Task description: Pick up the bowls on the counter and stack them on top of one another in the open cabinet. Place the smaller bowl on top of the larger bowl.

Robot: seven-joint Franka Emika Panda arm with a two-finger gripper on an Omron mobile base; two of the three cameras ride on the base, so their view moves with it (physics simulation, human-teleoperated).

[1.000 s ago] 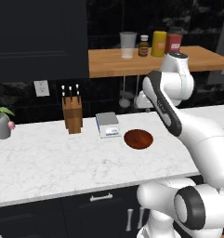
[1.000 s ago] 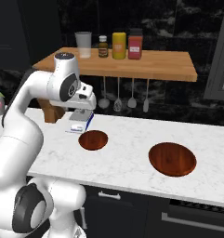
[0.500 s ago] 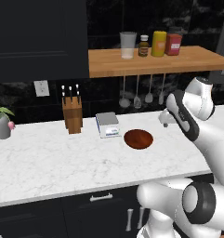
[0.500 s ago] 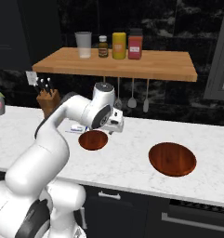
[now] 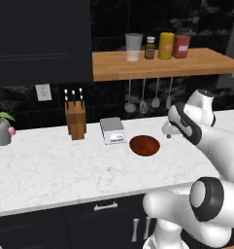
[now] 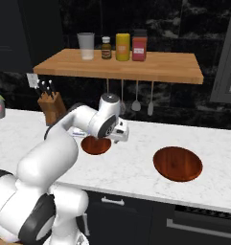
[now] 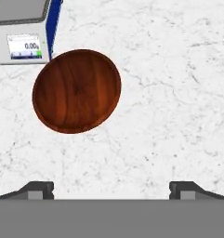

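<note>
Fingers (image 7: 111,187) spread apart, empty, hovering over tabletop (image 7: 178,93); smaller bowl (image 7: 76,91) at 11 o'clock, presumably lining up its pickup.

You are facing a long white marble-look worktop (image 5: 50,170) with faint grey veins, set above dark drawer fronts (image 5: 45,228) with pale bar handles (image 5: 108,206). The back wall (image 6: 184,28) is glossy black stone. A light wooden shelf (image 5: 162,63) is fixed to it and carries a clear cup (image 5: 133,46), a small brown bottle (image 5: 150,48), a yellow jar (image 5: 166,45) and a red jar (image 5: 181,44). Ladles and spoons (image 5: 142,95) hang beneath the shelf. A dark upper cabinet (image 5: 41,41) sits to the left, a white wall socket (image 5: 42,92) below it. A wooden knife block (image 5: 75,121), a small grey scale (image 5: 112,130) and a potted plant (image 5: 2,127) stand on the worktop.
</note>
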